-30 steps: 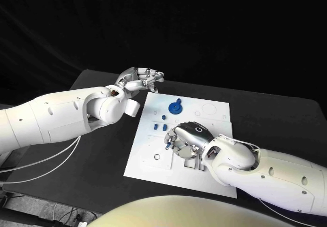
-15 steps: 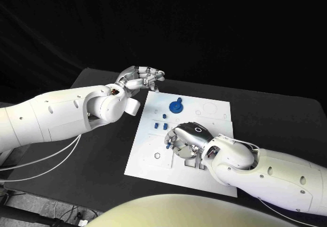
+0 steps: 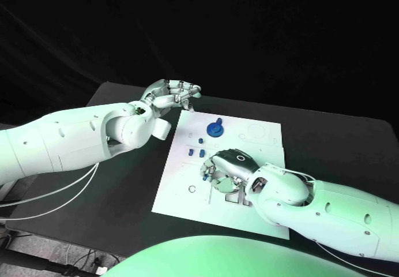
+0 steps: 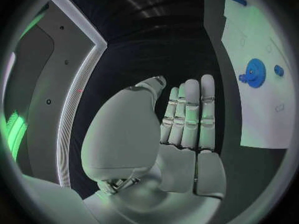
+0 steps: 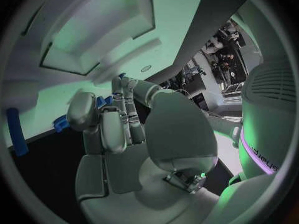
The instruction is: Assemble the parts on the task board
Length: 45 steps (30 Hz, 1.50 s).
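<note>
Presently the right hand point(image 3: 226, 171) hovers low over the task board point(image 3: 184, 199) centre, fingers curled; it appears to hold a small blue part. Left hand point(image 3: 172, 94) hangs empty, fingers together, beyond the board's far-left corner. Blue gear point(image 3: 215, 128) sits far-centre. Recommend slow, square seating.

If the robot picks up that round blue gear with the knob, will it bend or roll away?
The blue gear looks like stiff moulded plastic, so it probably won't bend. It seems small and likely light. It lies flat on the task board now, but on edge its round toothed rim might roll.
</note>
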Each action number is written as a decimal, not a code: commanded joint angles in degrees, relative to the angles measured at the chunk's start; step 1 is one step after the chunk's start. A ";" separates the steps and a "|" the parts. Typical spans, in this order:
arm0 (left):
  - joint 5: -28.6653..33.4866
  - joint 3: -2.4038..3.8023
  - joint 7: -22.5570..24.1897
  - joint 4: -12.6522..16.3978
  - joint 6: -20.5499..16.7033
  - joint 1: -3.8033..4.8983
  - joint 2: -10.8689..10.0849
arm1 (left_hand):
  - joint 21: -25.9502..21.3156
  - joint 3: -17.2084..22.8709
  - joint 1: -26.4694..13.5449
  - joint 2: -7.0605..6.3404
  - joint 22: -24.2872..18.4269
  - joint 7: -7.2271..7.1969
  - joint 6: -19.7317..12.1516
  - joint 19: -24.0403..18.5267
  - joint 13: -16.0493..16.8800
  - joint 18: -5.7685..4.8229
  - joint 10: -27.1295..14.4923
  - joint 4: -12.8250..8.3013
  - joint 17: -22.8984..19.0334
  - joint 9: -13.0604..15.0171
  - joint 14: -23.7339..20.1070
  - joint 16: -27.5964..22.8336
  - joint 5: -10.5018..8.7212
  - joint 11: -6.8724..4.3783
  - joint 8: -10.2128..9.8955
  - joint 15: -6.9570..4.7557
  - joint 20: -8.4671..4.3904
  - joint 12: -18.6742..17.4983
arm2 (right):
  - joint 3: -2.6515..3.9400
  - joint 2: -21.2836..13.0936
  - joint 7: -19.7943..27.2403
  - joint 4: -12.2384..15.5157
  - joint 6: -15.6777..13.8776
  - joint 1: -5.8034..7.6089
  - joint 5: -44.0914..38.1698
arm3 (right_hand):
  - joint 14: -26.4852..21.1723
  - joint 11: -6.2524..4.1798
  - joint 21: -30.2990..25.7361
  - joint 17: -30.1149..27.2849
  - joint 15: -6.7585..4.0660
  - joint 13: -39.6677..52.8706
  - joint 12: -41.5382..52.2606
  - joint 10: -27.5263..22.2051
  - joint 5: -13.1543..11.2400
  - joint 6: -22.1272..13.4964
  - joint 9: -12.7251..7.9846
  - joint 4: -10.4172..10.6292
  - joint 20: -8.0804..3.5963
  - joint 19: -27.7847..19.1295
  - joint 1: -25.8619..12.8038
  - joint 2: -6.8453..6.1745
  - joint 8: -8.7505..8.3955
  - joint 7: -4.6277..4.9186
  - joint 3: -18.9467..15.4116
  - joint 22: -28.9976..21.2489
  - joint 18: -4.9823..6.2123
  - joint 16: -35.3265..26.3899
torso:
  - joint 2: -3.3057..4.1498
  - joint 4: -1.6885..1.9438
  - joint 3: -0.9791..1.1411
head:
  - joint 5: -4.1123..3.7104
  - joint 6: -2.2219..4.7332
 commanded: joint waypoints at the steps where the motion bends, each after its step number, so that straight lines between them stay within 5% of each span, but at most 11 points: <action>1: -0.15 0.06 0.23 0.19 0.95 0.05 0.02 | -0.24 0.03 0.55 0.06 -0.06 -0.03 -0.56 0.19 -0.04 0.70 -0.20 -0.21 0.08 -0.08 0.03 -0.18 0.17 0.20 -0.21 0.30 0.18 -0.38 | -0.15 0.21 -0.60 -0.17 2.41 -0.28 -1.53 | 1.09 -0.24 0.23 -0.13 -0.09 0.00 -0.15 -0.16 -0.45 0.12 0.09 0.26 0.11 0.33 -0.66 -0.07 0.27 0.09 -0.26 0.02 -0.60 0.33 | 0.02 0.04 -0.02 | -0.06 -0.02; 12: -0.18 0.06 0.42 -0.07 1.54 0.05 0.11 | -0.34 -0.07 0.49 0.12 -0.11 0.04 -0.66 0.21 0.02 0.71 -0.31 -0.11 0.14 -0.09 -0.03 -0.18 0.14 0.28 -0.24 0.39 0.27 -0.44 | -0.34 0.49 -0.34 -0.08 3.61 -0.56 -1.68 | 0.64 0.11 -0.63 -1.53 0.20 -0.08 -1.00 -1.15 -0.04 -1.01 0.16 0.78 0.36 -0.29 -1.85 -0.77 -0.23 0.35 -1.08 -0.42 -0.43 -0.14 | 0.00 0.00 -0.03 | 0.05 -0.02; 15: -0.18 0.06 0.43 -0.08 1.56 0.05 0.08 | -0.36 -0.10 0.46 0.12 -0.12 0.05 -0.69 0.21 0.02 0.71 -0.33 -0.08 0.14 -0.09 -0.05 -0.18 0.13 0.29 -0.26 0.40 0.28 -0.45 | -0.36 0.30 -0.68 -0.17 3.46 -0.57 -1.72 | 0.35 0.83 -1.47 -2.36 0.77 -0.53 -2.27 -2.96 0.32 -2.77 -0.12 1.16 0.75 -0.80 -2.51 -1.31 -1.18 1.04 -1.23 -0.91 -0.30 -0.46 | -0.02 0.00 -0.01 | 0.09 -0.02; 20: -0.18 0.06 0.43 -0.13 1.59 0.05 0.04 | -0.36 -0.11 0.45 0.11 -0.13 0.06 -0.71 0.21 0.02 0.71 -0.35 -0.07 0.15 -0.10 -0.05 -0.18 0.13 0.30 -0.27 0.40 0.28 -0.46 | -0.37 -0.21 -1.05 -0.09 2.01 -0.58 -1.75 | -0.13 2.66 -3.56 -3.39 2.27 -1.97 -4.72 -7.53 0.31 -6.38 -0.88 1.49 1.99 -2.01 -3.34 -2.85 -3.35 2.85 -0.85 -2.26 0.08 -0.80 | -0.05 0.01 0.01 | 0.03 -0.02; 29: -0.18 0.06 0.37 -0.32 1.74 0.04 -0.04 | -0.36 -0.11 0.45 0.11 -0.13 0.06 -0.71 0.21 0.02 0.71 -0.35 -0.07 0.15 -0.10 -0.05 -0.18 0.13 0.30 -0.27 0.40 0.28 -0.46 | -0.03 -3.80 -0.93 3.13 -1.50 -0.16 -1.64 | -0.20 3.11 -4.14 -3.13 2.70 -2.61 -4.96 -9.48 0.32 -7.10 -1.00 1.30 2.57 -2.24 -2.99 -3.33 -3.86 2.99 -0.66 -2.59 0.26 -0.63 | -0.12 -0.02 0.02 | -0.59 0.47; 39: -0.17 0.05 0.27 -0.37 1.91 0.04 -0.30 | -0.40 -0.12 0.44 0.16 -0.15 0.08 -0.78 0.21 0.04 0.71 -0.42 -0.04 0.16 -0.11 -0.08 -0.18 0.13 0.32 -0.30 0.43 0.31 -0.49 | 1.03 -11.87 -1.62 7.19 -1.41 3.85 3.49 | 0.08 2.93 -3.16 -2.22 2.61 -2.65 -4.09 -9.09 -0.10 -6.36 -0.78 1.85 2.64 -1.45 -3.63 -3.72 -3.53 2.77 -1.16 -1.78 0.07 -0.07 | -0.13 -0.17 -0.02 | -1.85 1.38; 45: -0.16 0.05 0.28 -0.42 2.02 0.04 -0.35 | -0.41 -0.13 0.45 0.19 -0.15 0.08 -0.80 0.22 0.05 0.72 -0.44 -0.03 0.17 -0.11 -0.08 -0.17 0.13 0.32 -0.30 0.43 0.32 -0.50 | 1.34 -16.10 -2.30 6.48 3.32 7.17 6.96 | -0.17 2.83 -4.59 -2.80 2.61 -2.91 -4.01 -11.20 0.17 -7.54 -0.91 2.95 2.70 -2.17 -4.94 -5.37 -4.26 2.28 -3.84 -2.67 0.33 -0.05 | -0.29 -0.46 -0.01 | -2.17 1.72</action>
